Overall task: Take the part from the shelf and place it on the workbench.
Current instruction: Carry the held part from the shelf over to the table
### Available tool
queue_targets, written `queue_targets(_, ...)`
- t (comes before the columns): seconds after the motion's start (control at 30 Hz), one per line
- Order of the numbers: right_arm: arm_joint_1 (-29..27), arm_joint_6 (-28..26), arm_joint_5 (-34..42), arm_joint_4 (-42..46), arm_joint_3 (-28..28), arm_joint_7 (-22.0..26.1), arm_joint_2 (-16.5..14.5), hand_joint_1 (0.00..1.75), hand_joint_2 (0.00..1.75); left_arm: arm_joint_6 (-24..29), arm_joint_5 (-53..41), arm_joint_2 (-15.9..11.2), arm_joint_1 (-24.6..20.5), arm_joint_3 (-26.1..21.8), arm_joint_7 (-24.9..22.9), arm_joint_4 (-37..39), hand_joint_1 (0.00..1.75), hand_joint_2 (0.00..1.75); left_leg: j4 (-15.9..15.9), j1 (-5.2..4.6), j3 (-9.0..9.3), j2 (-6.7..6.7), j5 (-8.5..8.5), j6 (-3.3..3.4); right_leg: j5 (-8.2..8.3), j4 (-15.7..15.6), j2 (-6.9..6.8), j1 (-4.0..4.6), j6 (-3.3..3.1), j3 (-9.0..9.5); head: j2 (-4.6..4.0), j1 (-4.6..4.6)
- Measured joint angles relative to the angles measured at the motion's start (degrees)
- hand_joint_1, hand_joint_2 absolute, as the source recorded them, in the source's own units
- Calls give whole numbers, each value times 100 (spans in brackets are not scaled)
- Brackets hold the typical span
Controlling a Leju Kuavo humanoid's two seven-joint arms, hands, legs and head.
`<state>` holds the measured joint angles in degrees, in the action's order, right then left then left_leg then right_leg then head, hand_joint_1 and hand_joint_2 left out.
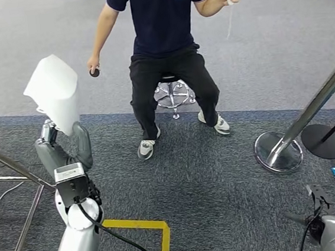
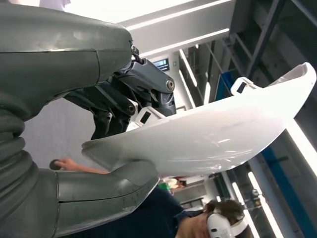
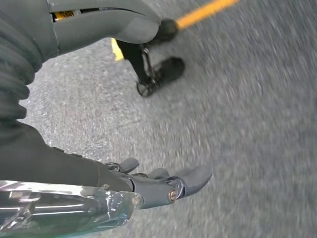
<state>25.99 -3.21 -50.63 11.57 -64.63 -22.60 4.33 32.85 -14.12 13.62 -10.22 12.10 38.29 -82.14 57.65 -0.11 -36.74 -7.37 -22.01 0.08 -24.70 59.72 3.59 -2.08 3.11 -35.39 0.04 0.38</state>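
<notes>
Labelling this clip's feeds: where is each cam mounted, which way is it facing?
Head view: high on the body, looking forward and down at grey carpet and a seated person; left hand grips the white part.
Left wrist view: behind the left hand, aimed up at ceiling lights.
Right wrist view: behind the right hand, facing the carpet, fingers apart and empty.
Head and left wrist views share the part and person.

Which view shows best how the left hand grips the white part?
The left wrist view: the left hand holds the white part between thumb and dark fingers. The head view shows the part raised, its grip hidden. The right wrist view looks at carpet.
</notes>
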Motion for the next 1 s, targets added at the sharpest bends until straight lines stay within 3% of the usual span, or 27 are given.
queue_targets(0.07,20,-232,-45,1,0,-11,-25,0,175,14,-33,-3,-11,8,-25,0,175,175,234,-13,-115,217,-156,-47,1,-18,-119,11,-90,29,0,-42)
queue_targets(0.13,23,-313,-60,2,0,-19,-29,0,175,20,-41,-3,-25,19,-33,2,175,175,929,-25,-455,549,-497,-79,-11,-32,-249,41,-155,49,0,-86)
queue_targets(0.2,17,-399,-83,2,0,-27,-30,0,175,23,-52,-4,-14,27,-43,6,175,175,1587,-20,-794,663,-718,-85,-25,-31,-392,68,-182,53,0,-89)
queue_targets(0.23,16,-489,-104,2,0,-29,-33,0,175,28,-64,-5,-7,30,-50,8,175,175,1650,-20,-833,674,-679,-77,-30,-31,-464,77,-187,57,0,-90)
queue_targets(0.27,18,-615,-132,2,0,-23,-37,0,175,36,-82,-5,-4,31,-58,9,175,175,1482,-24,-752,690,-540,-62,-36,-31,-534,84,-189,66,0,-90)
queue_targets(0.33,26,-894,-203,2,1,45,-44,0,175,58,-129,-4,-10,36,-79,2,175,175,727,-55,-354,863,-169,-14,-57,-29,-663,103,-177,94,0,-90)
queue_targets(0.4,29,-1128,-290,2,4,188,-50,0,175,83,-182,0,-17,40,-112,-24,175,175,131,-101,-48,1043,-19,27,-89,-22,-771,136,-139,111,0,-85)
queue_targets(0.43,28,-1234,-335,2,9,266,-58,0,175,98,-204,-1,-12,40,-131,-43,175,175,27,-119,-2,1065,-29,38,-101,-26,-825,149,-116,120,0,-84)
queue_targets(0.5,33,-1462,-424,2,24,387,-87,0,175,132,-232,-4,12,34,-161,-82,175,175,-19,-111,6,948,-27,78,-125,-41,-908,146,-62,139,0,-79)
queue_targets(0.57,42,-1655,-496,2,47,451,-122,0,175,151,-257,-3,14,31,-178,-123,175,175,-51,-72,36,827,-12,134,-261,152,-746,127,-7,69,0,-62)
queue_targets(0.63,44,-1740,-529,2,62,470,-137,0,175,155,-274,4,3,34,-185,-145,175,175,-61,-47,54,712,-10,174,-566,781,-474,118,21,-230,0,-26)
queue_targets(0.67,42,-1711,-529,2,63,471,-138,0,175,154,-277,7,6,36,-188,-147,175,175,-60,-45,55,652,-10,184,-718,1164,-408,118,30,-432,0,-13)
queue_targets(0.7,40,-1626,-512,1,63,471,-140,0,175,151,-277,7,13,36,-193,-147,175,175,-60,-43,57,585,-11,188,-796,1457,-379,118,38,-604,0,-6)
queue_targets(0.73,39,-1516,-486,1,63,471,-144,0,175,146,-277,7,19,36,-198,-146,175,175,-59,-40,61,514,-12,187,-774,1569,-368,116,45,-695,0,-1)
queue_targets(0.77,40,-1409,-460,1,63,472,-147,0,175,143,-278,6,23,36,-203,-146,175,175,-57,-32,69,442,-14,180,-635,1448,-361,107,52,-666,0,-1)
queue_targets(0.8,44,-1333,-438,1,63,474,-151,0,175,139,-279,6,23,37,-206,-146,175,175,-51,-18,80,367,-19,165,-415,1124,-330,90,66,-530,0,0)
queue_targets(0.87,52,-1244,-413,-2,63,479,-160,0,175,137,-280,6,15,40,-212,-146,175,175,-14,-2,77,227,-36,99,-91,353,-123,28,102,-159,0,3)
queue_targets(0.93,57,-1054,-366,-7,61,471,-169,0,175,136,-281,0,10,42,-212,-146,175,175,12,2,27,114,-20,25,-38,23,22,5,88,16,0,4)
queue_targets(1.0,62,-727,-278,-10,55,452,-180,0,175,136,-278,-13,20,40,-214,-145,175,175,5,14,-15,43,9,-30,-37,22,-50,26,15,23,0,4)
